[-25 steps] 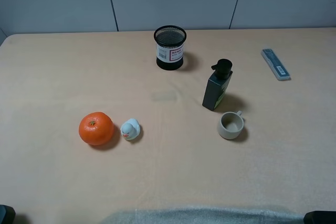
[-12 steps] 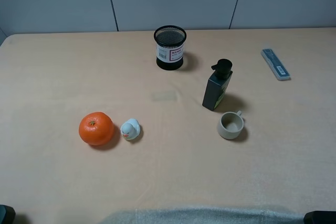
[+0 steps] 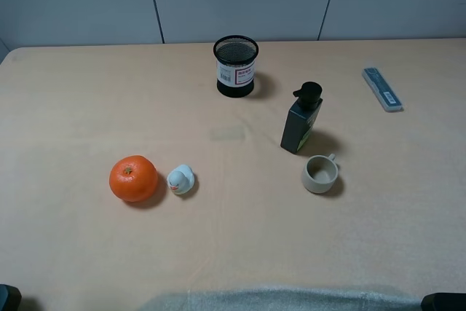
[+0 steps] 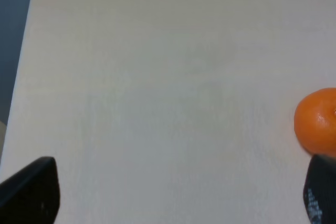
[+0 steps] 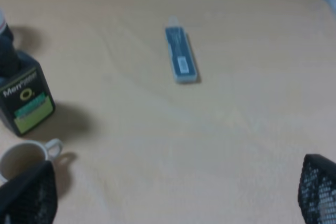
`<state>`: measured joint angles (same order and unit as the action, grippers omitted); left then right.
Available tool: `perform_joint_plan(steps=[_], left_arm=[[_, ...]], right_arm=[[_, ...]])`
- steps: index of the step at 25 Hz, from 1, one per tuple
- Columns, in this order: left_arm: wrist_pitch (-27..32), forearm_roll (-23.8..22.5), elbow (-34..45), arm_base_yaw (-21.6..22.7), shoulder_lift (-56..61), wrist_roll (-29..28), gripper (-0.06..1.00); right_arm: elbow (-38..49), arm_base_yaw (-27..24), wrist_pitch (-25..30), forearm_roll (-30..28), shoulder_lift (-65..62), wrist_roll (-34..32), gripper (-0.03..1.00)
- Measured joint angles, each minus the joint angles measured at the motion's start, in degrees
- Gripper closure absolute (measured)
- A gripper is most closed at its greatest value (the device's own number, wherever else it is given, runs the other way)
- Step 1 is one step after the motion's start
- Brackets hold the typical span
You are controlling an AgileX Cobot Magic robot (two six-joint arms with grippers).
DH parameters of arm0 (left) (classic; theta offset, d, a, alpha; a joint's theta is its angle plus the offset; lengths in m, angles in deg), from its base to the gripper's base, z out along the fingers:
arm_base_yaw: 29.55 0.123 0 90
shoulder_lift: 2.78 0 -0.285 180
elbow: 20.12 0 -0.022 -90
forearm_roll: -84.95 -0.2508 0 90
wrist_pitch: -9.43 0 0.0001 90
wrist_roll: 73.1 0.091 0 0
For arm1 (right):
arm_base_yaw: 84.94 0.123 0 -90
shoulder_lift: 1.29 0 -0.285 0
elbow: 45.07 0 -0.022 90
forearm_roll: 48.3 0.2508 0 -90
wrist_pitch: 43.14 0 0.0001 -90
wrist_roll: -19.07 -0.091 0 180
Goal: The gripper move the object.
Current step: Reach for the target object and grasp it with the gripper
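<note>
Right gripper (image 5: 173,195), jaws spread wide and empty, hangs above the table (image 3: 73,107) on my feed; the grey-blue case (image 5: 181,56) lies flat well ahead of it, toward the far right of the table. Dark green pump bottle (image 3: 301,123) and beige cup (image 3: 319,175) stand well left of the case. Left gripper (image 4: 178,192), equally wide, hovers near the orange (image 4: 317,121).

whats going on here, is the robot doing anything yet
Nothing is being handled yet. Both arms sit at the near edge of the table, with the left gripper and right gripper open and empty. The grey-blue case lies flat at the far right, untouched. The orange, duck, mesh cup, bottle and mug stand elsewhere.
</note>
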<state>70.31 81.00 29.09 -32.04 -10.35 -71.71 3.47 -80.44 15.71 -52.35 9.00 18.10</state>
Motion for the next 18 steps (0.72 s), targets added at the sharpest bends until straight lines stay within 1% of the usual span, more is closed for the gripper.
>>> perform_joint_plan(steps=[5,18], left_arm=[[0.00,0.00,0.00,0.00,0.00,0.00,0.03],[0.00,0.00,0.00,0.00,0.00,0.00,0.03]], right_arm=[[-4.55,0.00,-1.42,0.00,10.13,0.00,0.28],[-16.89,0.00,-1.76,0.36,37.01,0.00,0.28]])
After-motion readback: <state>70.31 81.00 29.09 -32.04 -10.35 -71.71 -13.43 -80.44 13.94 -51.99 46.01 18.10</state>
